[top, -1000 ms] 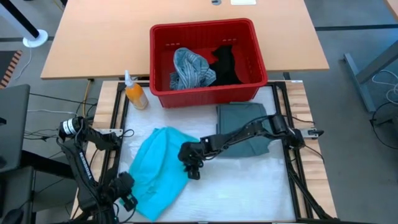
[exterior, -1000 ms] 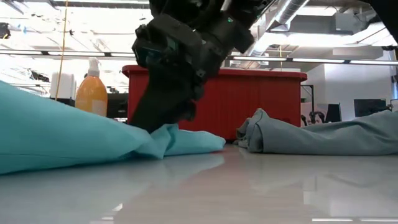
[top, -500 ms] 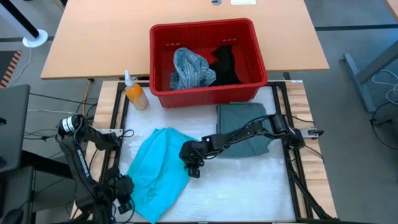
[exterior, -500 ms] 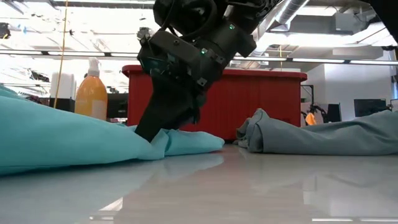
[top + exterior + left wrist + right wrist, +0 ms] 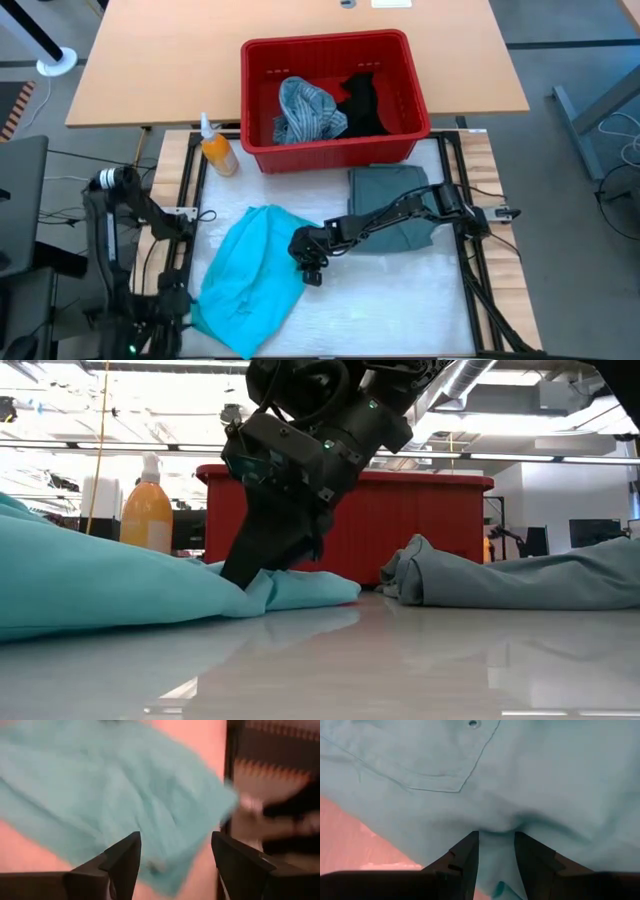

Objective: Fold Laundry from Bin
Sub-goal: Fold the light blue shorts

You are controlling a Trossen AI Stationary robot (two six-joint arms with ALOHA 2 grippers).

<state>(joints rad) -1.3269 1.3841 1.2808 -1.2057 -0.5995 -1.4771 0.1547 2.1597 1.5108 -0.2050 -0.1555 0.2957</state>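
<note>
Change since the earlier frames: the left pincer (image 5: 172, 865), then lying on the near-left corner of the turquoise garment (image 5: 250, 275), is now standing off that corner at the bench's front-left edge with its fingers spread apart and nothing between them; the garment's near edge is now lying slightly flatter. The right pincer (image 5: 308, 262) is keeping its place.

Item, right pincer: it is pressing down at the turquoise garment's right-hand edge, its fingers part open on the cloth. The right wrist view is showing a gap between the two fingers (image 5: 465, 857), along with a seam line and a button on the fabric; the high view is showing none of this detail. The low view is showing the fingers meeting the cloth at bench level.

Item, grey-green garment (image 5: 392, 205): it is lying folded on the white bench (image 5: 400, 300), just in front of the bin, under the right arm.

Item, red bin (image 5: 330, 50): it is sitting at the far side of the bench. Only the high view is showing its contents, a blue-grey striped shirt (image 5: 305, 108) and a black garment (image 5: 362, 102) side by side; the low view is showing only its red wall.

Item, orange bottle (image 5: 217, 150): it is standing just left of the bin.
</note>
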